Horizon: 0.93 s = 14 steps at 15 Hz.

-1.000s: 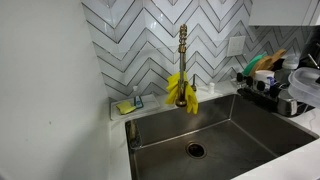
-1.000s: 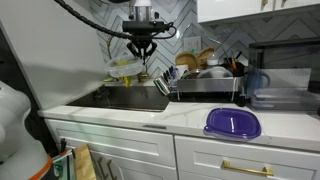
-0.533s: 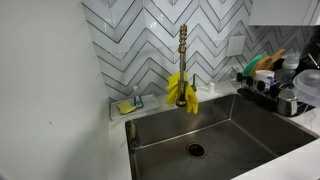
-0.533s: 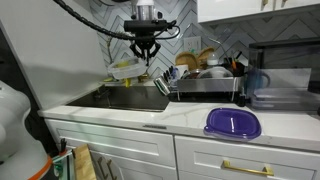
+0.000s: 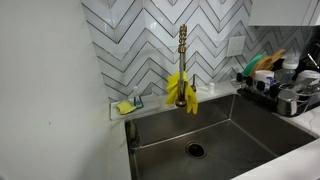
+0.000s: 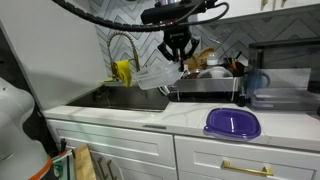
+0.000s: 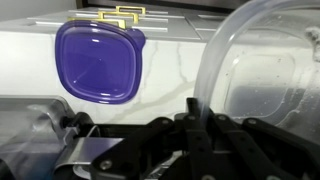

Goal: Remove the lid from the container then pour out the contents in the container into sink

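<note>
My gripper (image 6: pixel 177 58) is shut on the rim of a clear plastic container (image 6: pixel 155 78) and holds it tilted in the air above the right end of the sink (image 6: pixel 125 97), near the dish rack. In the wrist view the jaws (image 7: pixel 196 108) pinch the container's clear wall (image 7: pixel 265 70). The purple lid (image 6: pixel 233 123) lies flat on the white counter right of the sink; it also shows in the wrist view (image 7: pixel 98 57). The steel sink with its dark drain (image 5: pixel 195 150) shows in an exterior view; the gripper is out of that view.
A brass faucet (image 5: pixel 182 60) with yellow gloves (image 5: pixel 180 90) draped on it stands behind the sink. A dish rack (image 6: pixel 205 80) full of dishes sits right of the basin. A sponge holder (image 5: pixel 130 104) sits on the back ledge. A clear plastic bin (image 6: pixel 285 70) stands at far right.
The gripper with the container has swung to the right in one exterior view, from in front of the faucet to in front of the dish rack. The faucet and gloves now show behind where it was.
</note>
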Motion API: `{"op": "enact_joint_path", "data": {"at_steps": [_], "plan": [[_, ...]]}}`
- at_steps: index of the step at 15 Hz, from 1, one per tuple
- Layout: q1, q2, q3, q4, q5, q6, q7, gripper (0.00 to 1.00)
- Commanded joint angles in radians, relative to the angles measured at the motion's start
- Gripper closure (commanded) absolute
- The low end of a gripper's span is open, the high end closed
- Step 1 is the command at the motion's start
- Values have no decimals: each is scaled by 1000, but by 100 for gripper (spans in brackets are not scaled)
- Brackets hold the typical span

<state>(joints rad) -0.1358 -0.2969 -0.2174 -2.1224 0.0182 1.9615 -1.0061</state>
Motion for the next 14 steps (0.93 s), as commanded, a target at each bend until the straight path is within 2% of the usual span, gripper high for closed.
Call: {"op": "enact_joint_path", "data": {"at_steps": [1,3,4,5,10,14], "plan": [[5,8,-20,8,-2,-2,2,95],[4,18,-20,15,-2,-1,3,95],[-4,40,-17,25,-27,12,22,99],[-18,75,-24,37,-47,55,39,99],[-52,224,-103,94,32,200,-38,99],[-97,360,-113,165,144,251,-54,99]]}}
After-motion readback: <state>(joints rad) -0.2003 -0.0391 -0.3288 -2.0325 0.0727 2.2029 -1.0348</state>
